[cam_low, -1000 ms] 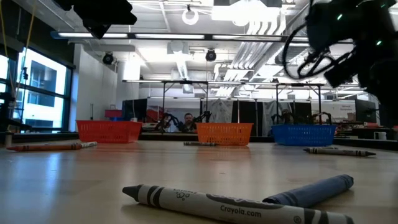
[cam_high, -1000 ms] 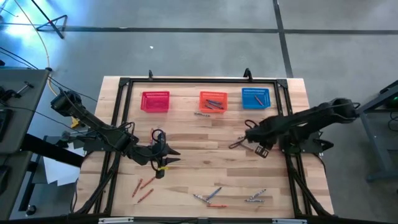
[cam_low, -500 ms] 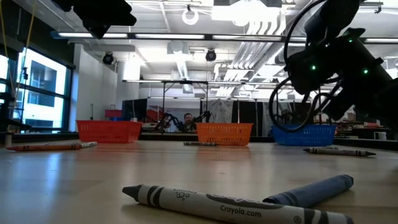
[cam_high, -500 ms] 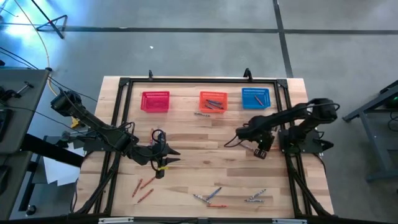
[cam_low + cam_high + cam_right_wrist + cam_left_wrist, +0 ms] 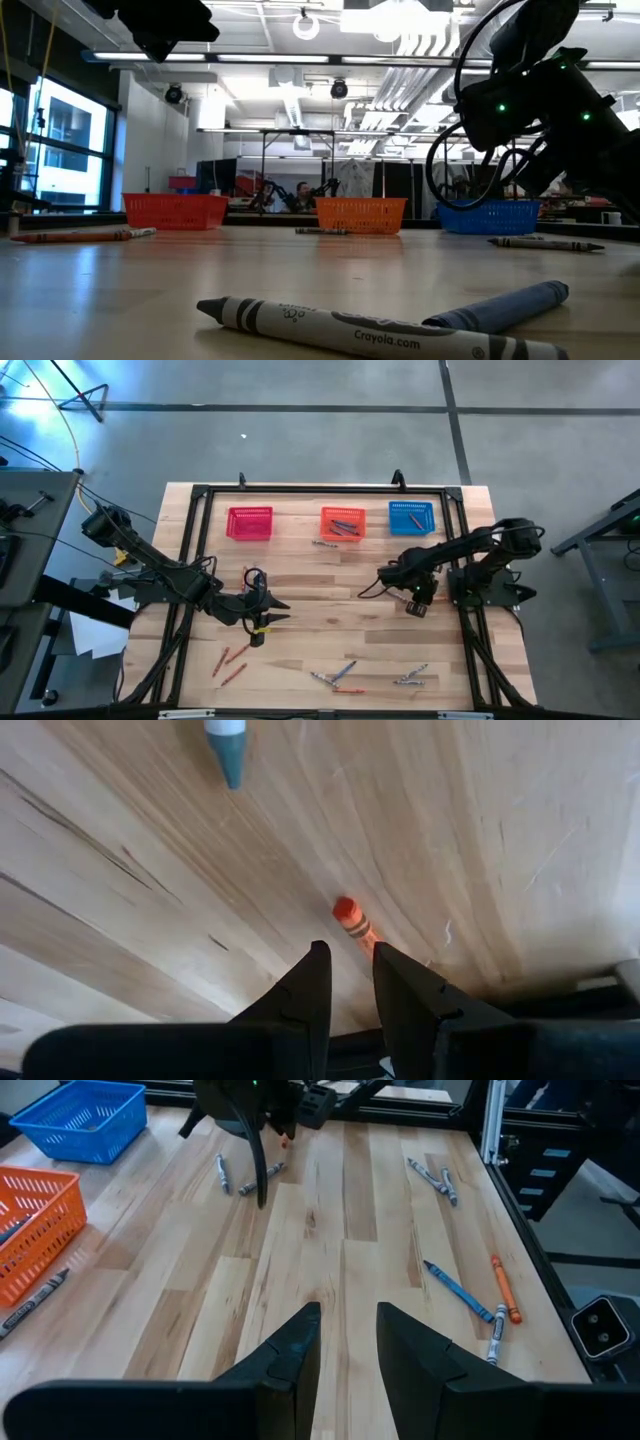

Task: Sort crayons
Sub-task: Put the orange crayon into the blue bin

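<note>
From above, the orange basket (image 5: 342, 522) sits at the far edge of the table (image 5: 330, 615) between a red basket (image 5: 250, 523) and a blue basket (image 5: 411, 518); it holds a few crayons, and one grey crayon (image 5: 326, 543) lies just in front of it. The right gripper (image 5: 428, 596) hangs nearer than the orange basket and toward the blue basket's side. The left gripper (image 5: 262, 604) is nearer still, on the red basket's side. More crayons (image 5: 342, 676) lie scattered at the near edge, well apart from the orange basket.

In the low view, a grey crayon (image 5: 340, 323) and a bluish crayon (image 5: 500, 304) lie touching in the foreground, the orange basket (image 5: 361, 214) far behind them. The right arm (image 5: 530, 95) hangs over the table before the blue basket (image 5: 488, 215).

In the left wrist view, the left gripper (image 5: 347, 1342) has its fingers slightly parted with nothing between them, above bare wood.

In the right wrist view, the right gripper (image 5: 347, 975) hangs part open over an orange crayon (image 5: 352, 925), whose tip sticks out just past the narrowly spaced fingertips. A teal crayon tip (image 5: 226, 752) lies on the wood well beyond.
</note>
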